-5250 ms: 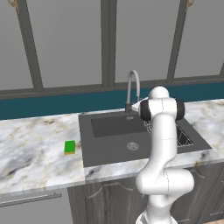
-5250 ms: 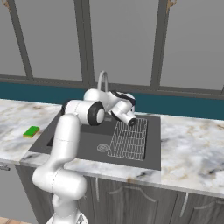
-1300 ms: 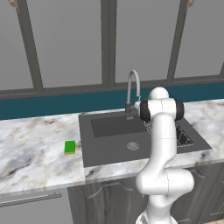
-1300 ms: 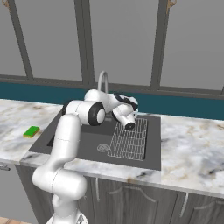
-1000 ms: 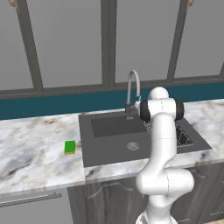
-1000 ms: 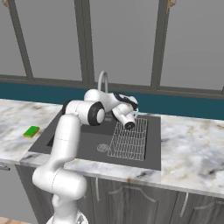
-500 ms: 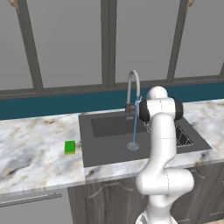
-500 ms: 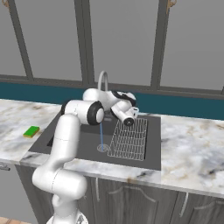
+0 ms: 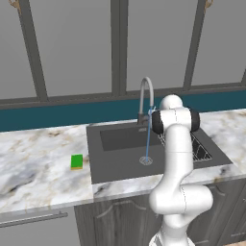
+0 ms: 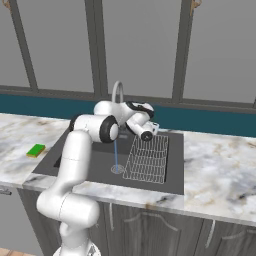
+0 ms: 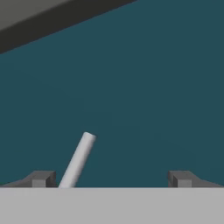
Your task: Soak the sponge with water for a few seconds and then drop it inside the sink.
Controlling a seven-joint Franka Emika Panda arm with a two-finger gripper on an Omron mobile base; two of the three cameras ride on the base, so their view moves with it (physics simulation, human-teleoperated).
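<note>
One sponge (image 9: 76,161) is lying flat on the marbled counter (image 9: 33,166), just left of the one sink (image 9: 117,166) and well apart from the arm; one thin stream of water (image 9: 147,139) is falling from the one gooseneck faucet (image 9: 145,91) onto the round drain (image 9: 145,160). One wire rack (image 10: 146,158) is sitting in the right part of the basin; the gripper (image 11: 112,178) is hovering beside the faucet with its jaws spread wide and holding nothing, facing the teal backsplash (image 11: 144,87), and one pale grey rod (image 11: 78,159) is slanting up just inside its left finger.
</note>
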